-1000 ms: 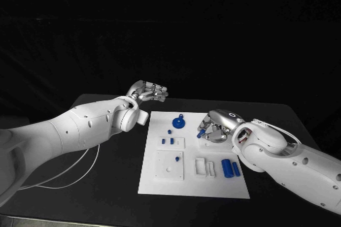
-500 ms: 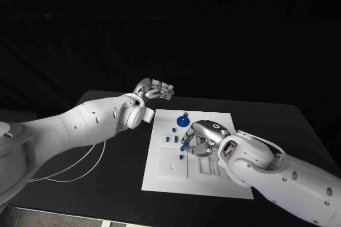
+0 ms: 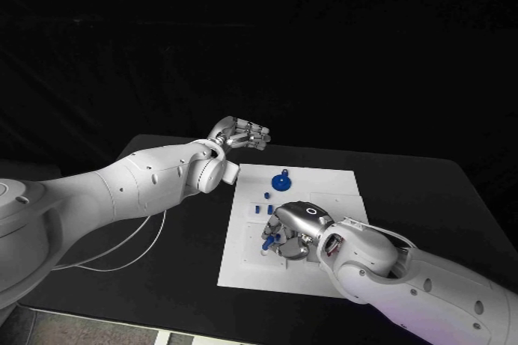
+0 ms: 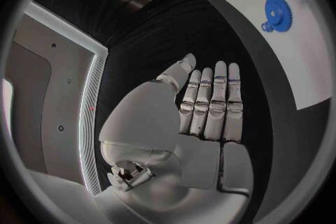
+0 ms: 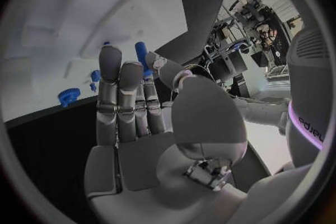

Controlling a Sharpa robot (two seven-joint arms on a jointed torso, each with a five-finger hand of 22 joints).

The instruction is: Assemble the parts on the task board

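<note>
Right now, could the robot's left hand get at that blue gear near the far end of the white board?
Probably yes. The left hand holds nothing and hovers off the task board's far left corner, with bare board between it and the blue gear. The right hand is busy nearer the middle.

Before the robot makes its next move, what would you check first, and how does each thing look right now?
1. Right hand holds a part: ok. A small blue peg sits pinched between its fingers.
2. Right hand is over the task board: ok, above the board's near left area.
3. Peg lined up with its hole: cannot tell; the hand hides the spot beneath it.
4. Left hand out of the way: ok. It is off the board, past its far left corner, holding nothing.
5. Blue gear undisturbed: ok, lying on the board's far part, apart from both hands.
</note>
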